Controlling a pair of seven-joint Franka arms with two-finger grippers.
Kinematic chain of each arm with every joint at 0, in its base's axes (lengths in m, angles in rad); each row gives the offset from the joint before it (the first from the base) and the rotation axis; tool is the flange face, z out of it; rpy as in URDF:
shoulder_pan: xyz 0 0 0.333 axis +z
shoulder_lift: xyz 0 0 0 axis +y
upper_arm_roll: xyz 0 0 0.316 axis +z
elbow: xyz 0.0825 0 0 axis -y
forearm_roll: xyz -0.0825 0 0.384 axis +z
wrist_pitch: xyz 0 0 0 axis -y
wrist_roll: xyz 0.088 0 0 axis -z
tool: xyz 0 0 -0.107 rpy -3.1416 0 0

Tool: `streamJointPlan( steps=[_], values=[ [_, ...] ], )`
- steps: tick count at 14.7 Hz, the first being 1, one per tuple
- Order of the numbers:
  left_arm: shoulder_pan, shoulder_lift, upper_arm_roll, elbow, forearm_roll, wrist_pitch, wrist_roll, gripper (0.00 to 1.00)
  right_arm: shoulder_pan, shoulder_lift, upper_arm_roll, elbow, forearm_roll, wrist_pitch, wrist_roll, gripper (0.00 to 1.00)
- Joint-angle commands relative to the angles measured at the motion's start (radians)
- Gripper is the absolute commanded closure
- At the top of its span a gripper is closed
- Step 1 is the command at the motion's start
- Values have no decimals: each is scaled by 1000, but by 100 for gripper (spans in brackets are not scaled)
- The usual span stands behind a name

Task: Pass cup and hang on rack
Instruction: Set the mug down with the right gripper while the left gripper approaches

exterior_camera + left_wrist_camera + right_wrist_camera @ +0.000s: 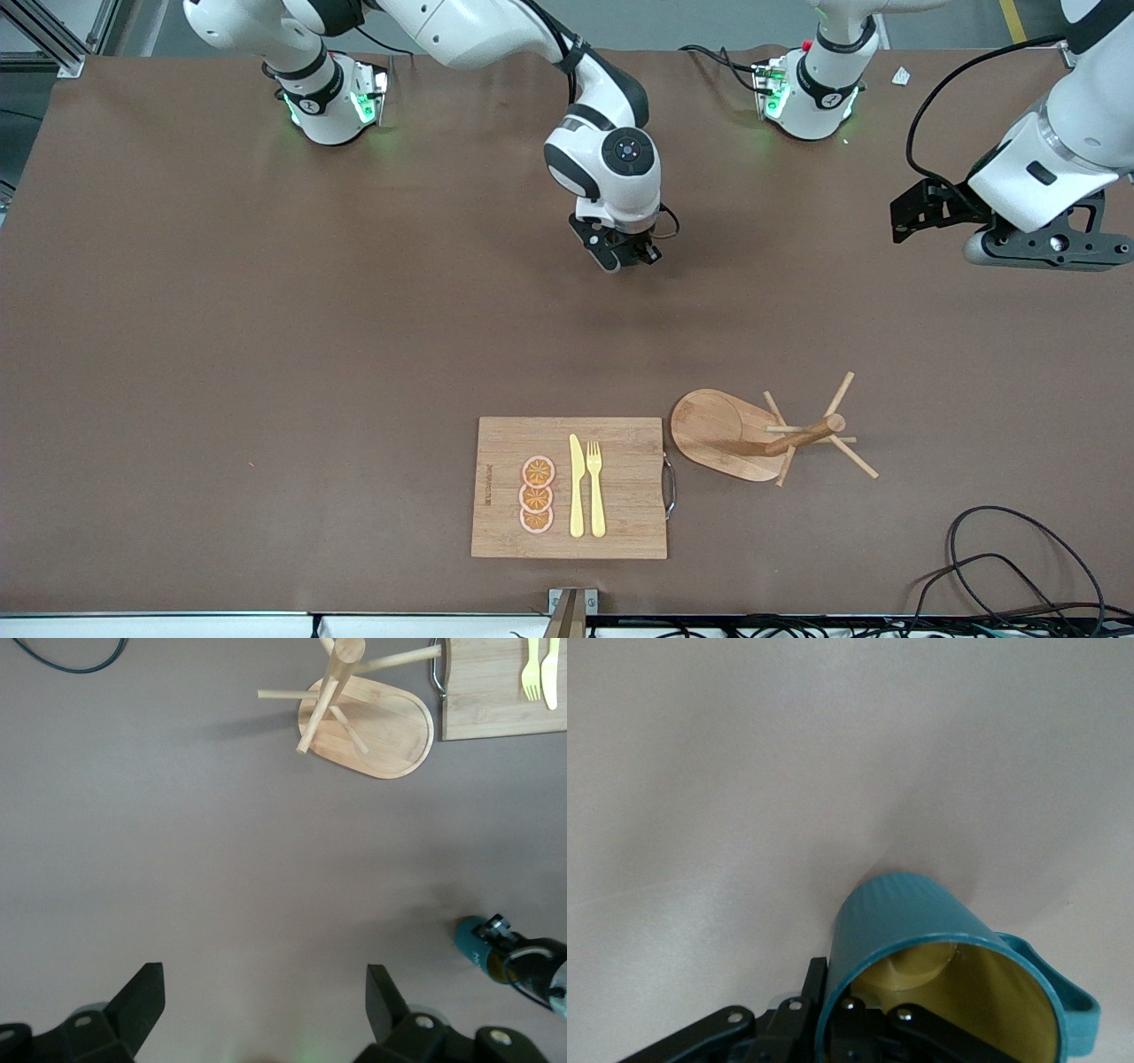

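A brown table (pixel 266 354) fills the room (grey floor (pixel 709 22) at its edge).

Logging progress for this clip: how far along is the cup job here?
Done: the right gripper is shut on the cup's rim, the cup set down on bare table. In hand: the pass; the left gripper waits open, apart from the cup. Left: handover and hanging; the rack's pegs hold nothing.

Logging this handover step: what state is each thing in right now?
cup: gripped at its rim by the right gripper, standing on bare table.
left gripper: fingers open, empty, waiting.
rack: upright beside the cutting board, pegs bare.
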Motion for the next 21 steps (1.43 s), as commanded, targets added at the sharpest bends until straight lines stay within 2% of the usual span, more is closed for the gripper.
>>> streamJointPlan(
  steps=[1, 2, 3, 4, 6, 7, 12, 15, 17, 20, 21],
  values=[
    [-8, 0, -13, 21, -15, 5, -30, 0, 11, 13, -7, 20, 16, -3, 15, 97],
    [-9, 0, -13, 24, -15, 5, -30, 0, 11, 14, -7, 20, 16, -3, 17, 85],
    [-8, 0, -14, 25, -16, 13, -30, 0, 12, 17, -7, 20, 16, -5, 17, 52],
    [-8, -2, -14, 23, -18, 22, -34, 0, 17, 17, -7, 20, 14, -3, 18, 42],
    [-5, -5, -35, 23, -16, 24, -61, 0, 21, 16, -9, 20, 14, -2, 23, 6],
    [-3, -9, -48, 23, -16, 24, -81, 0, 21, 11, -7, 24, 14, -2, 23, 0],
    [0, -38, -97, 9, -16, 16, -158, 0, 12, -22, -3, 65, 28, -18, 23, 0],
    [1, -86, -132, -32, -16, 16, -228, 0, 6, -36, -13, 86, 18, -99, 3, 0],
    [1, -130, -175, -78, -16, 16, -295, 0, -21, -87, -15, 77, 19, -190, -125, 0],
    [1, -196, -221, -144, -18, 16, -357, 0, -98, -154, -20, 76, 11, -397, -322, 0],
    [1, -213, -229, -156, -19, 16, -374, 0, -135, -186, -30, 70, -16, -455, -398, 0]
  ],
)
